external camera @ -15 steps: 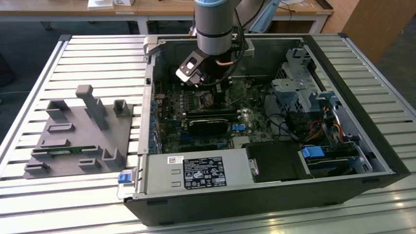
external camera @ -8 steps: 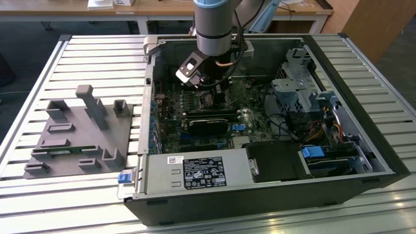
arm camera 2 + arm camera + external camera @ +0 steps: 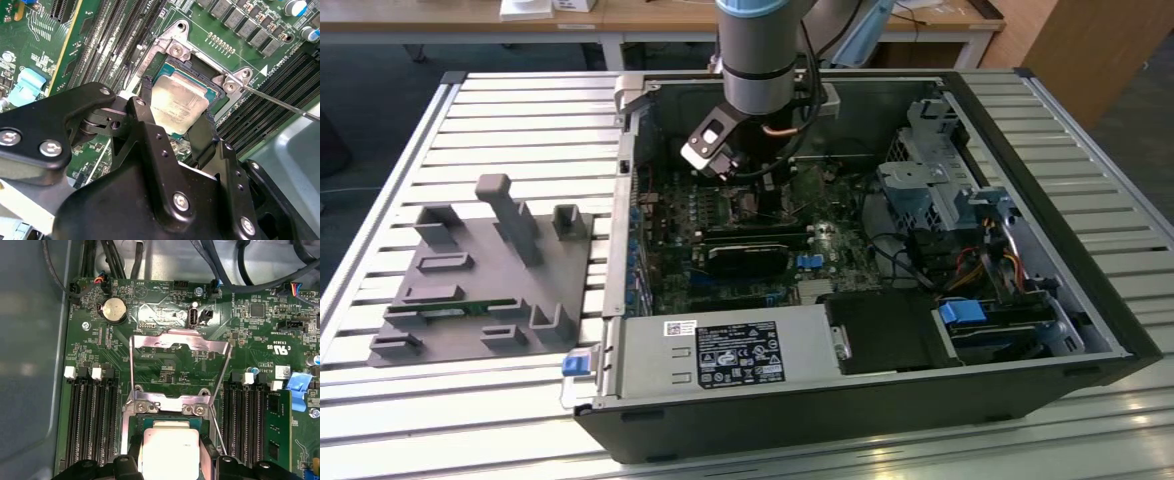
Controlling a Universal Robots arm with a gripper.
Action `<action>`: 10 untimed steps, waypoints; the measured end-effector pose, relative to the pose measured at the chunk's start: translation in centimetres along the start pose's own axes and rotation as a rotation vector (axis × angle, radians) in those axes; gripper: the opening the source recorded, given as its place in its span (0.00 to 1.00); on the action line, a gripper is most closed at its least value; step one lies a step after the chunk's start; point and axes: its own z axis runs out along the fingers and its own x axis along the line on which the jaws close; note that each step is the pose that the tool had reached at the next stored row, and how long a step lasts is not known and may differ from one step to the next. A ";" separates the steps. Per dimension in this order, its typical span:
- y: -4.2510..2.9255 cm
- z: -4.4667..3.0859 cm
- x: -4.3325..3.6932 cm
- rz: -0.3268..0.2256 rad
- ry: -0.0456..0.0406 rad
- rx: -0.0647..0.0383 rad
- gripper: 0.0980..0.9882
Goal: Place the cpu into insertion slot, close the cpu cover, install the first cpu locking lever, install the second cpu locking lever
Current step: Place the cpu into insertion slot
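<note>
1. Exterior view: the arm reaches down into an open computer case (image 3: pixel 1067 300) on a slatted table (image 3: pixel 400 150). The gripper (image 3: pixel 744 175) sits low over the motherboard (image 3: pixel 720 250), upper middle of frame. A grey parts tray (image 3: pixel 480 280) lies well apart at left of frame.
2. Second wrist view: the cpu (image 3: pixel 177 102) is at frame centre, inside the silver rim of the insertion slot (image 3: pixel 165 42). The black fingers (image 3: pixel 204 135) flank two opposite edges and look pressed against them, so the gripper is judged to be closed narrowly on the chip. A thin metal rod (image 3: pixel 285 104) runs off to the right edge, apart from the chip.
3. First wrist view: the cpu (image 3: pixel 167 452) is at bottom centre, between the fingers (image 3: pixel 207 456) and over the insertion slot (image 3: pixel 165 407). The cpu cover (image 3: pixel 180 340) stands swung open above it at mid-frame, with board showing through its cut-out. Long memory slots (image 3: pixel 92 425) lie to either side.
4. Judgement: the step in hand is the first one, placing the chip; cover and levers are not yet done. Whether the chip is fully seated cannot be told. The placing calls for the chip to be flat and square within the rim, not tilted on an edge
</note>
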 end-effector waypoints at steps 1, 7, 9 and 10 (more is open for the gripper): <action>0.00 0.00 0.00 0.000 0.0000 0.000 0.49; 0.00 0.03 0.01 0.000 0.0001 0.000 0.49; 0.00 0.04 0.01 0.000 0.0003 0.000 0.51; 0.00 0.04 0.01 0.000 0.0002 0.000 0.51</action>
